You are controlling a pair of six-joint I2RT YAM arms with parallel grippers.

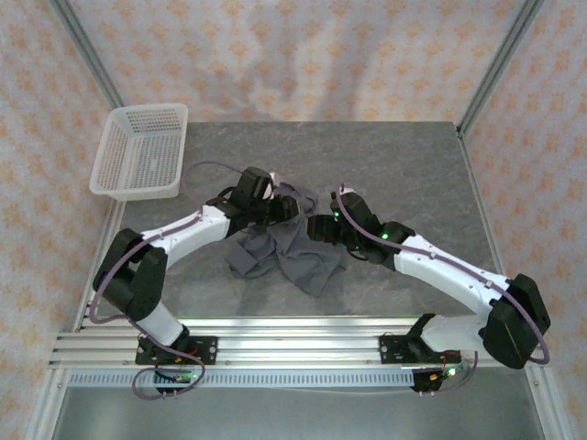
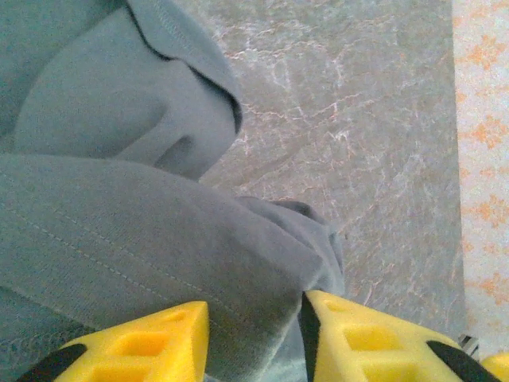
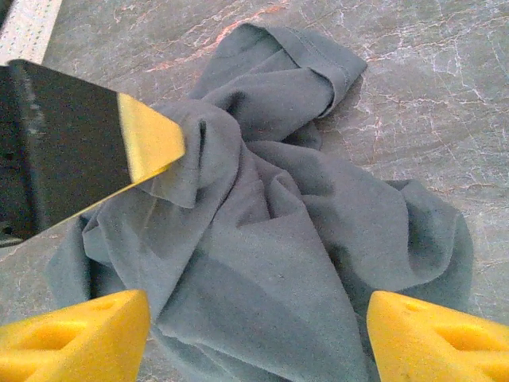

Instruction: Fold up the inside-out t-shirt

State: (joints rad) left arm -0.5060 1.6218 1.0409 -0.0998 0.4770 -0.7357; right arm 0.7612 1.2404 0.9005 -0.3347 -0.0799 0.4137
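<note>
From above, the inside-out t-shirt (image 1: 284, 252) lies crumpled on the table (image 1: 413, 165), white mesh basket (image 1: 138, 151) far left. Close up, the left gripper (image 2: 253, 310) is partly open over the cloth; the right gripper (image 3: 254, 334) hangs spread wide over it, empty

High rear overview, wrist views close on t-shirt (image 1: 284, 249)

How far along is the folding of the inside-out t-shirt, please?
Nothing looks folded yet: the t-shirt lies in a crumpled heap on the table. In hand: the left gripper is partly open and holds no cloth; the right gripper hangs open over the heap. Still to do: spreading it flat and every fold.
</note>
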